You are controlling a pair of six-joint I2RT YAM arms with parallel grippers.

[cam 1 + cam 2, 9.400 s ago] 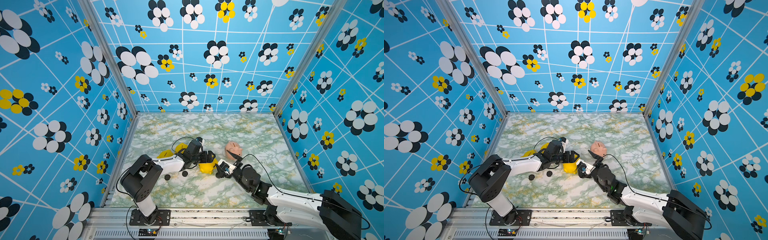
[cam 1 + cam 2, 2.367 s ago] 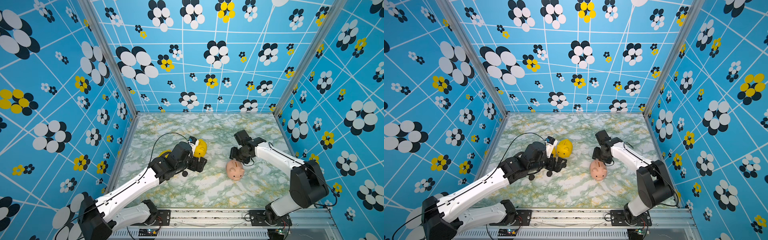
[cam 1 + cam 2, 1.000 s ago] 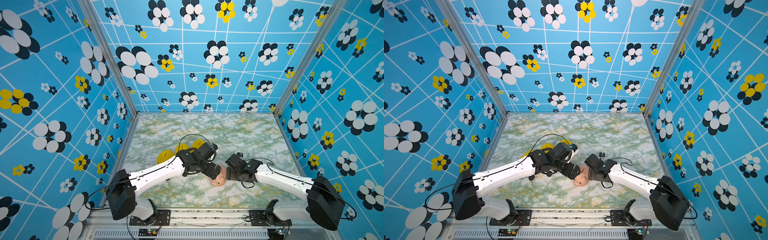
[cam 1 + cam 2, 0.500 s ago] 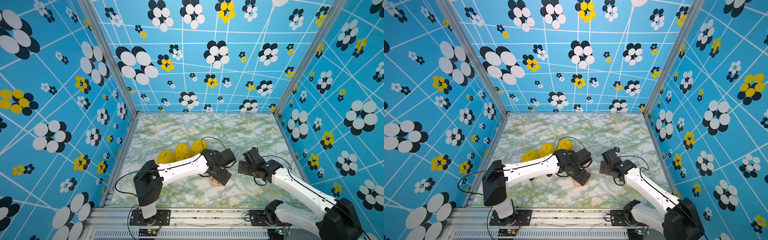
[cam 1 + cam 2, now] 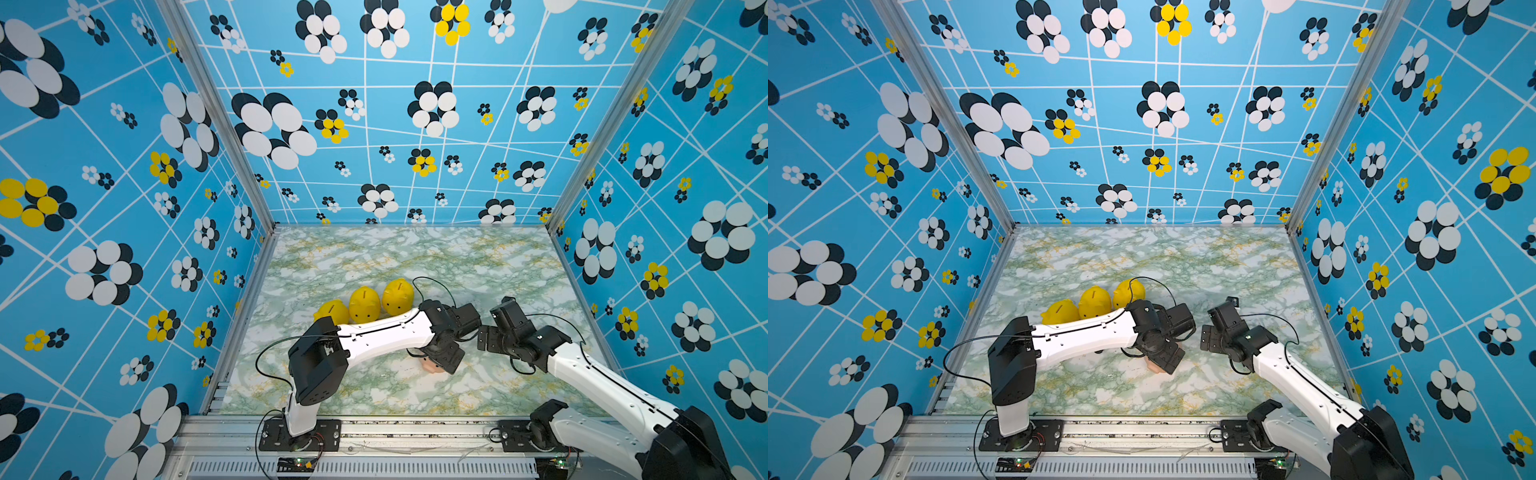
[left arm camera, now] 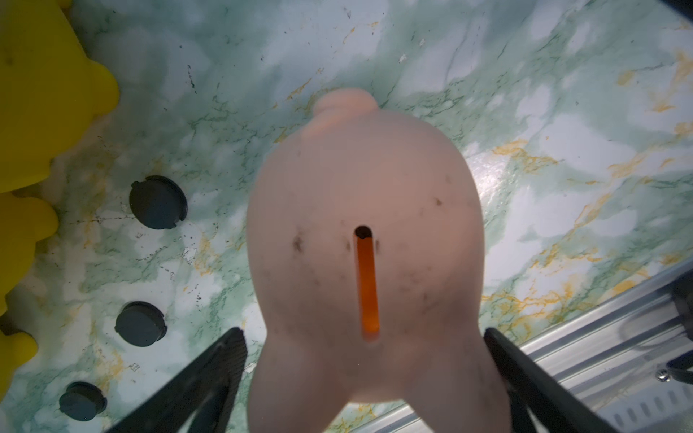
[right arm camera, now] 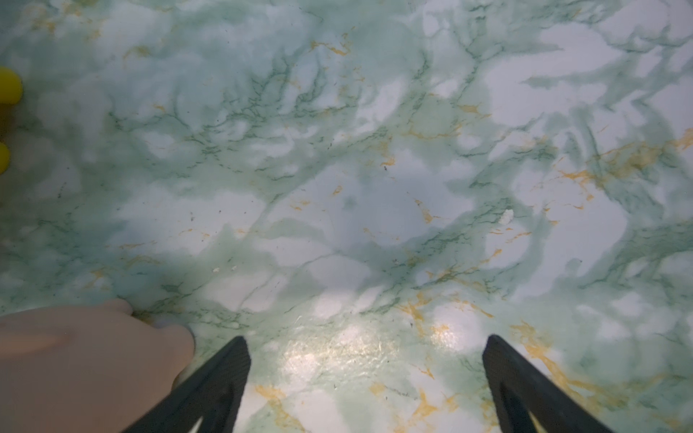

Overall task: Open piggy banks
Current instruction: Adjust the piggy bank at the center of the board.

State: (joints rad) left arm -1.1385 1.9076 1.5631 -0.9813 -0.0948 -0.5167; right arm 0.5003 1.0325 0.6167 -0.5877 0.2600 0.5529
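Observation:
The pale pink piggy bank [image 6: 360,210] stands on the marble top, coin slot [image 6: 366,285] facing up. My left gripper [image 6: 363,331] hangs over it, open, one finger on each side of its body. Only a sliver of this piggy bank [image 5: 430,366] [image 5: 1153,365] shows under the left gripper [image 5: 445,355] in both top views. Three yellow piggy banks [image 5: 365,303] [image 5: 1095,302] stand in a row behind the left arm. My right gripper [image 7: 365,338] [image 5: 488,340] is open over bare marble, just right of the pink piggy bank [image 7: 82,367].
Three loose black round discs [image 6: 158,202] [image 6: 140,323] [image 6: 82,401] lie on the marble between the pink piggy bank and the yellow ones [image 6: 37,93]. The aluminium front rail [image 6: 600,337] runs close by. Blue patterned walls [image 5: 623,249] enclose the table on three sides.
Over the last second my right gripper drew back to the right, away from the pink piggy bank, with its jaws wide. My left gripper shifted right and settled over that bank.

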